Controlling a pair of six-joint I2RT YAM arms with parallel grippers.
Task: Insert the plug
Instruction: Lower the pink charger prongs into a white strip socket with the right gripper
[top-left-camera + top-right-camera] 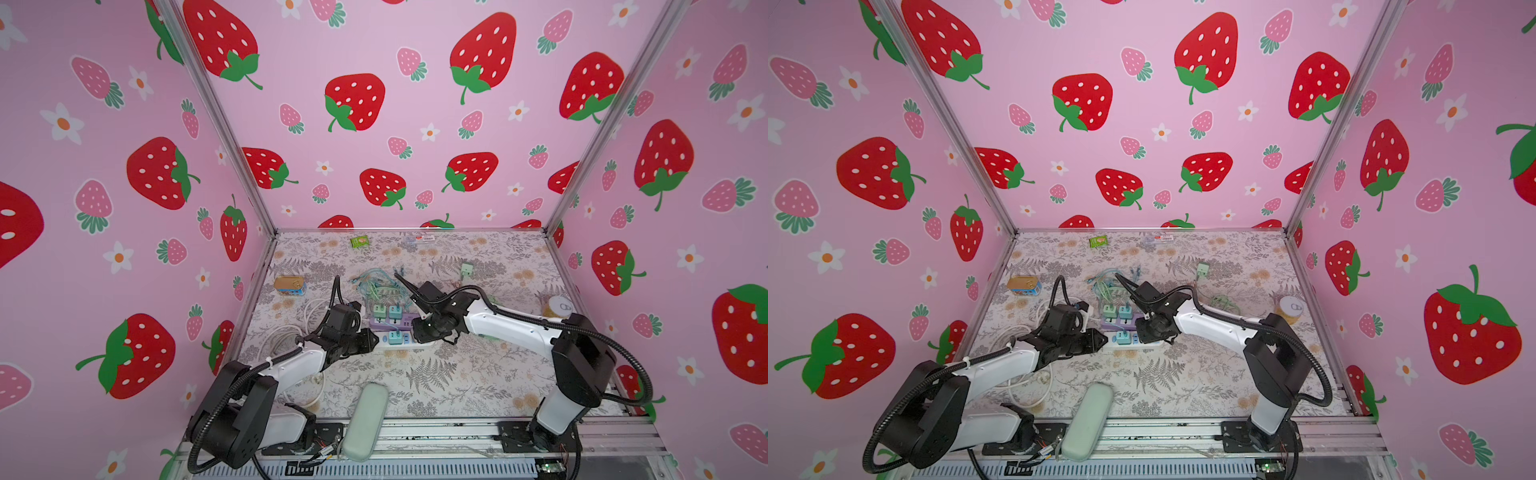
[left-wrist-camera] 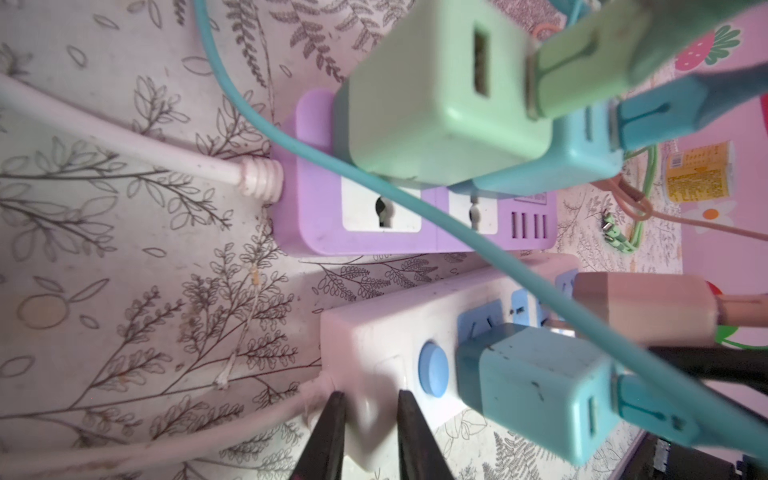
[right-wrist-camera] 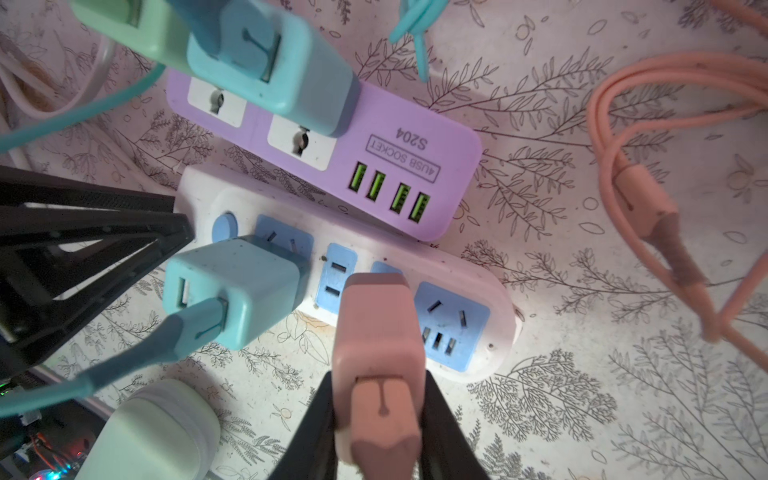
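Bench: floral-print table mat [image 1: 457,374]. Landmark for all positions is the long white plastic power strip [image 3: 199,187] with blue sockets, lying mid-mat.

Lilac plastic power strip [image 3: 453,166] with 4 green USB ports lies alongside the white strip, just beside its long edge on the side away from the arm bases.

Left gripper [image 2: 370,399]: black fingers narrowly parted and clamped on the white strip's cable end, next to its round blue button [image 2: 432,370].

Right gripper [image 3: 378,374]: jaws narrowly parted, pinching the salmon-pink block plug adapter [image 3: 378,316] on 2 opposite sides. The plug stands over the white strip's face, between its 2-slot socket and its 5-hole socket. Cannot tell whether the prongs are seated.

Teal cube adapter [image 3: 232,291] sits in the white strip's socket nearest the button.

2 more cube adapters, 1 mint green [image 2: 436,95] and 1 teal [image 3: 270,62], stand in the lilac strip.

Salmon cable [image 3: 615,124] loops on the mat, beyond the white strip's end away from the button.
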